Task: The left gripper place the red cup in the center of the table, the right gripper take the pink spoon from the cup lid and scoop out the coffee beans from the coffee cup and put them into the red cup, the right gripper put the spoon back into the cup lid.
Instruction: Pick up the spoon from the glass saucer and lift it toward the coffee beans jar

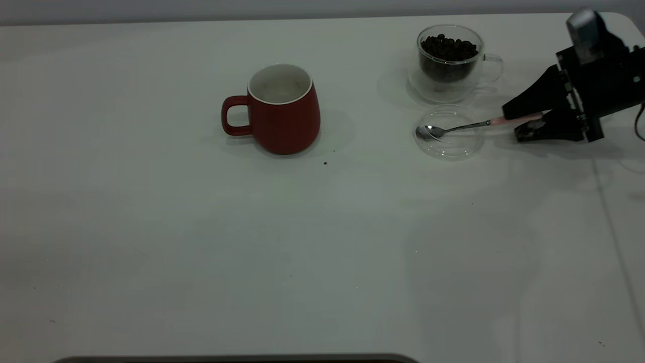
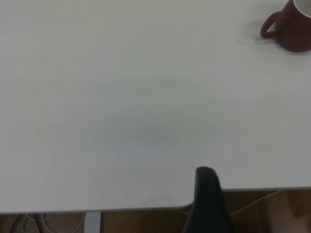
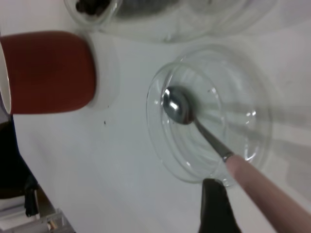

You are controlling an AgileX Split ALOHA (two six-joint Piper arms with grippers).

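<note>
**Spoon about to be pinched at the handle**

Right pincer (image 1: 524,125) closing around the pink spoon's handle, bowl resting in the cup lid (image 1: 448,132), leaving the bowl free for scooping. Coffee cup (image 1: 450,58) full of coffee beans (image 1: 448,48) just behind. Red cup (image 1: 283,108) upright mid-worktop (image 1: 322,242), mouth open to receive. Left pincer (image 2: 208,204) parked at the worktop edge, well apart; spread or pressed together, cannot tell.

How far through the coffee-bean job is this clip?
Done: the red cup stands near the table's middle, with no beans visible inside. In hand: the right gripper straddles the pink spoon's handle, spoon bowl resting in the cup lid. Left: scooping the coffee beans from the coffee cup, then returning the spoon.
</note>
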